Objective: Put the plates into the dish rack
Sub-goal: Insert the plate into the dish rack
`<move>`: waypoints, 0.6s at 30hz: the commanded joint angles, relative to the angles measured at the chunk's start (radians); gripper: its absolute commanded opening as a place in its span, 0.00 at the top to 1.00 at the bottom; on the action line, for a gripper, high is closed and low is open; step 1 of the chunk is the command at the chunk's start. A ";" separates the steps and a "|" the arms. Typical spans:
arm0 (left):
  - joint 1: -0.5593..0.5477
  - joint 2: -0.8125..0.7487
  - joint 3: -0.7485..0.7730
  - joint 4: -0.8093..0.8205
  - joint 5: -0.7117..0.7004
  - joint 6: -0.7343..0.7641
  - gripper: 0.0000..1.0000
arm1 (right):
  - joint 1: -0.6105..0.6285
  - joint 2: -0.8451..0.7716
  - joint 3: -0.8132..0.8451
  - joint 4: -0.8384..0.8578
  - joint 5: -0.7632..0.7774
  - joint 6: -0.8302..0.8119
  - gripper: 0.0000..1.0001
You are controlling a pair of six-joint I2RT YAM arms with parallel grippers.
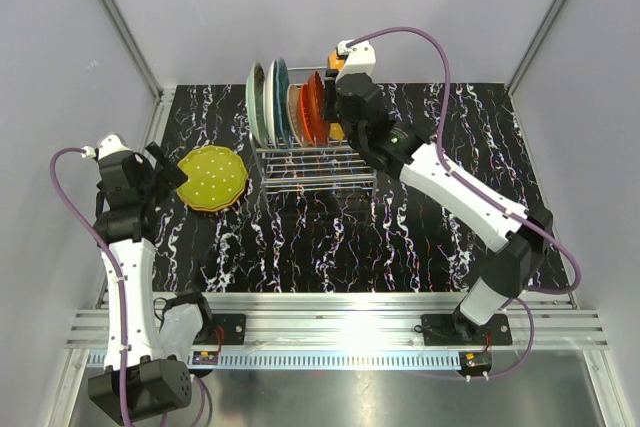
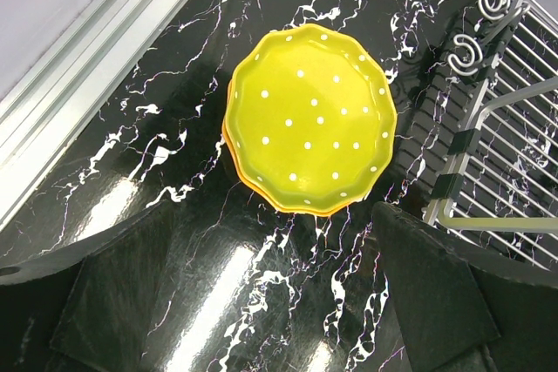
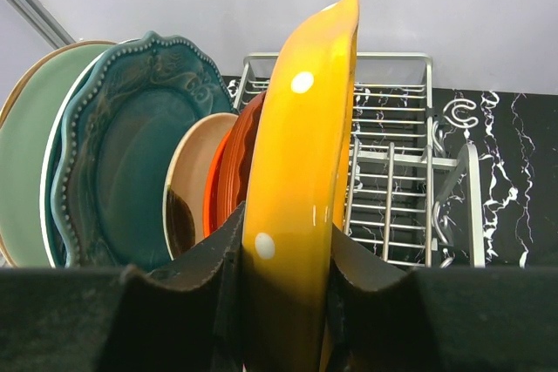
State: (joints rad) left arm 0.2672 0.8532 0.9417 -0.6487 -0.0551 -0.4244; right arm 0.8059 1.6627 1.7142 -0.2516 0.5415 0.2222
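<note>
The chrome dish rack stands at the back centre. In it stand on edge a mint green plate, a teal plate, a cream plate and a red-orange plate. My right gripper is shut on an orange dotted plate, held upright just right of the red-orange one over the rack. A yellow-green dotted plate lies flat on the table, on top of another orange plate. My left gripper is open and empty, just short of the stack.
The rack's right slots hold nothing. The rack's corner is close to the right of the flat stack. An aluminium frame rail borders the table on the left. Grey walls enclose the back and sides.
</note>
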 commanded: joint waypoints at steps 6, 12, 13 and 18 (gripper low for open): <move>-0.008 0.004 -0.003 0.054 0.020 0.016 0.01 | 0.024 -0.076 -0.129 0.064 0.040 -0.035 1.00; -0.008 0.003 -0.001 0.054 0.023 0.016 0.01 | 0.053 -0.090 -0.198 0.101 0.103 -0.055 1.00; -0.008 0.003 -0.003 0.054 0.021 0.016 0.01 | 0.056 -0.092 -0.214 0.107 0.103 -0.057 1.00; -0.010 0.003 -0.003 0.054 0.020 0.016 0.01 | 0.070 -0.095 -0.252 0.138 0.124 -0.053 1.00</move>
State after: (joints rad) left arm 0.2607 0.8532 0.9417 -0.6369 -0.0517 -0.4217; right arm 0.8604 1.5909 1.4940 -0.0952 0.6182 0.2150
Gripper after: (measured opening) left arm 0.988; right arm 0.345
